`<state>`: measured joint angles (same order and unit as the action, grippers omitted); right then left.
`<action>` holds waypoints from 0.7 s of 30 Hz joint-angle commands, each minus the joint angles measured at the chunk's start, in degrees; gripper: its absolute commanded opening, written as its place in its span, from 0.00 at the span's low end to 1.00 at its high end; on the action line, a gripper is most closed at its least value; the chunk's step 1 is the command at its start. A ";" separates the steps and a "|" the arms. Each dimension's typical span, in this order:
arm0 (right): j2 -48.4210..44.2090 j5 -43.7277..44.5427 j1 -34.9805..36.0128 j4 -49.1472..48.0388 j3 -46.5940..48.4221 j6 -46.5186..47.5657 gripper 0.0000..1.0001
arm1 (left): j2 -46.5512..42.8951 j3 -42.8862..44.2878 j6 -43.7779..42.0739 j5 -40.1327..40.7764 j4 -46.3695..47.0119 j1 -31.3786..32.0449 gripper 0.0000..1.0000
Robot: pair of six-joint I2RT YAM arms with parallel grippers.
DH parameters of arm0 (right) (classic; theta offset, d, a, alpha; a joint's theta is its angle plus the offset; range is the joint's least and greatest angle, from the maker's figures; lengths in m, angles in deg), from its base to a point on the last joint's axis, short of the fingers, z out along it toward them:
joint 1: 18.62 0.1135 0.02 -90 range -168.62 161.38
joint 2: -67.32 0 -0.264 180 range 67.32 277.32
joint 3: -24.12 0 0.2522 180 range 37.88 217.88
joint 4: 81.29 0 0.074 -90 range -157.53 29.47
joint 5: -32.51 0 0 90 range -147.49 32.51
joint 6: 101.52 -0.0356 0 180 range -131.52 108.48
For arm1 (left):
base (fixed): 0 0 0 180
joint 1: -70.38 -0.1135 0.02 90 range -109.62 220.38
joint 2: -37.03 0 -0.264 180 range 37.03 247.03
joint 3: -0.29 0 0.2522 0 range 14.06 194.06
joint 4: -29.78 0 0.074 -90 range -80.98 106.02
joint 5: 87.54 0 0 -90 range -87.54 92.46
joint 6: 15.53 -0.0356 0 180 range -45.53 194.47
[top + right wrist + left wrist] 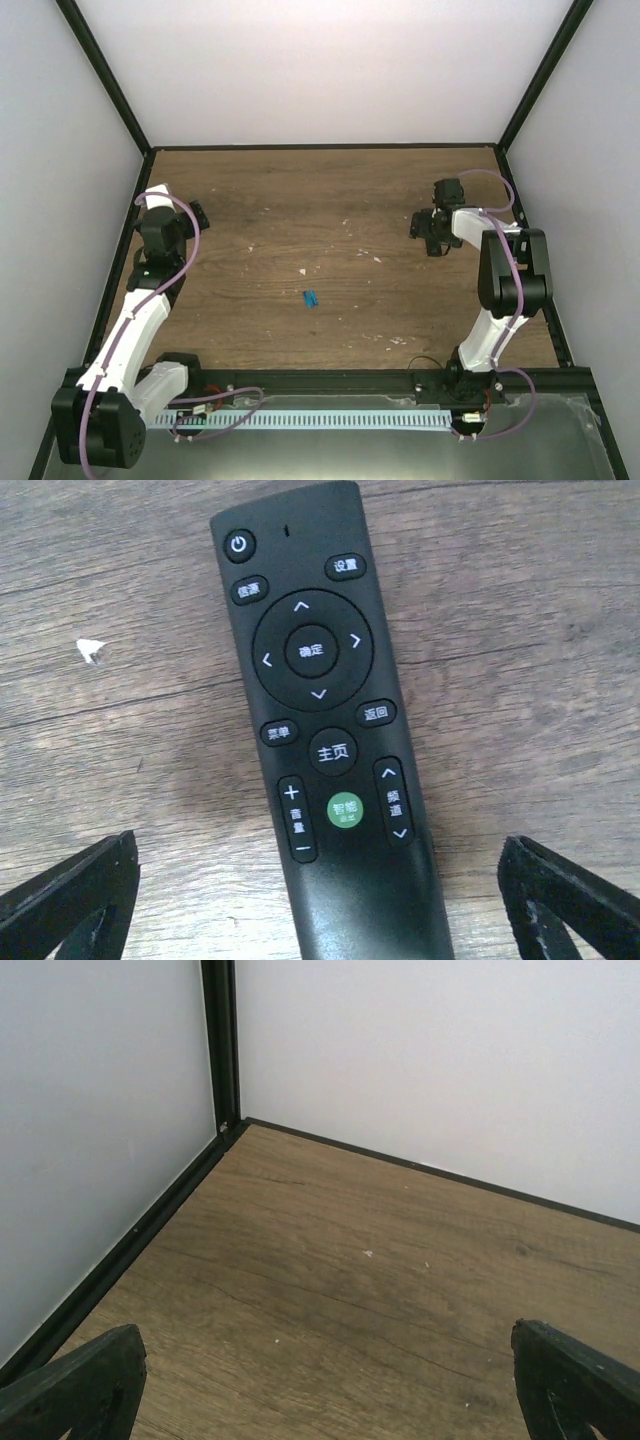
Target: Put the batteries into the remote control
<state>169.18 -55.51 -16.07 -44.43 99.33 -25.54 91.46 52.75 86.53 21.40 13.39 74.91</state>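
Top view: the batteries (311, 298) lie mid-desk (300, 200), bright blue and close together, well apart from both arms. We cannot count them for sure. The left claw (197, 214) is over the far left of the desk and the right claw (430, 232) over the far right. Finger spread is unreadable from here.

Left wrist: left claw (322, 1360) is wide, with nothing between the fingers, only bare desk and the corner walls.

Right wrist: right claw (318, 845) is wide and straddles the remote control (318, 710) without touching it. It lies flat with the buttons up, so we judge the battery bay is underneath, unseen.

Handling, our guess: the remote control is stiff, light, smooth plastic, so pinch it across the long edges at the plain lower body, clear of the buttons. The batteries are tiny and round and likely to roll or slip — pinch them squarely across the barrel.
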 commanded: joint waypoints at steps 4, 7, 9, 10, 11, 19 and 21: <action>1.23 0.84 0.08 0.35 0.71 0.04 0.86 | 0.01 -0.22 0.43 0.44 0.09 0.17 1.00; 1.73 0.63 0.07 0.20 0.53 -0.07 0.78 | -0.23 -0.37 0.43 0.70 0.00 0.22 1.00; 1.93 0.82 0.09 0.01 0.16 -0.50 0.75 | -0.48 -0.55 0.50 0.99 0.00 0.21 1.00; 1.83 0.79 0.11 -0.20 -0.18 -0.64 0.74 | -0.70 -0.67 0.36 1.03 -0.05 0.21 1.00; 1.76 0.81 0.09 -0.38 -0.53 -0.76 0.74 | -0.79 -0.80 0.35 1.14 -0.09 0.21 1.00; 1.96 1.76 0.09 -1.37 -2.50 -1.27 0.67 | -1.35 -1.26 0.14 1.72 -0.22 0.21 1.00; 2.13 1.71 0.09 -1.50 -2.72 -1.27 0.65 | -1.35 -1.30 0.08 1.70 -0.26 0.18 1.00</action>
<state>170.65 -54.18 -16.07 -46.16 97.93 -25.98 90.94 52.05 86.48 22.34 13.32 74.93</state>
